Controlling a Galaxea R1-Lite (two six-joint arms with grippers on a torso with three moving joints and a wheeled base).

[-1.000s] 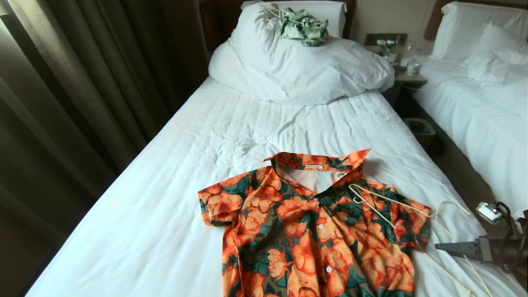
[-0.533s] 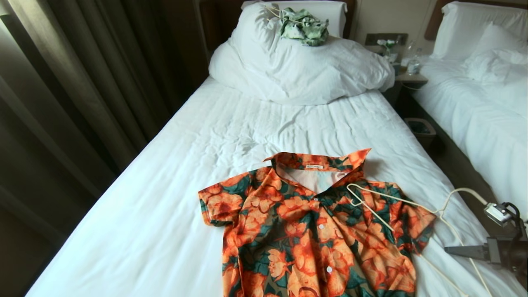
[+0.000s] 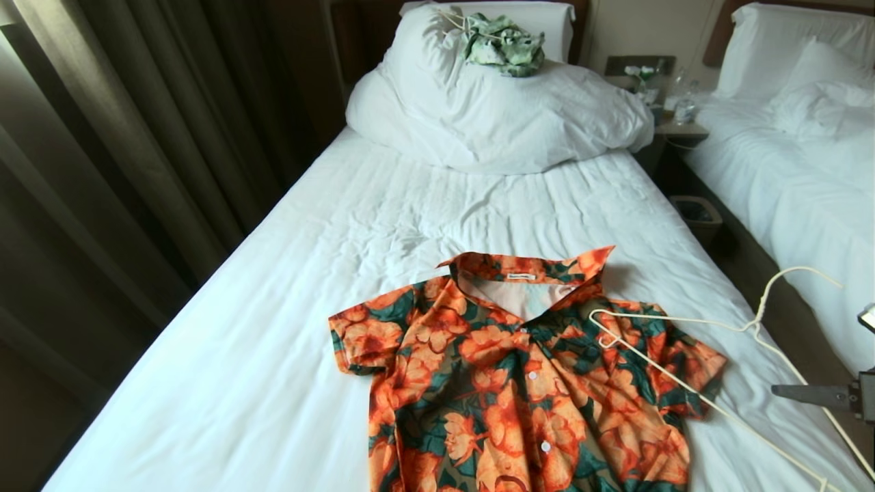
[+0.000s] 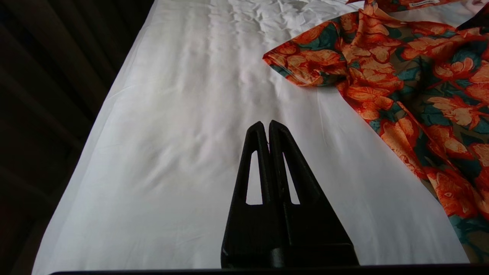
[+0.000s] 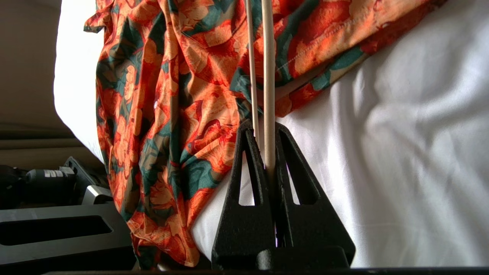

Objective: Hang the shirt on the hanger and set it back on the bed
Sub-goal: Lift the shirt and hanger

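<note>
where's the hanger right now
In the head view the hanger is at the right, clamped in the right hand, its far end over the shirt by the collar and its hook raised past the bed's right edge.

A twin-bedded hotel-type bedroom. Two single beds with white linen stand side by side: the bed with a bundled duvet against a dark wood headboard, and a second bed. Between them stand a nightstand with bottles and a waste bin; heavy curtains hang alongside.
</note>
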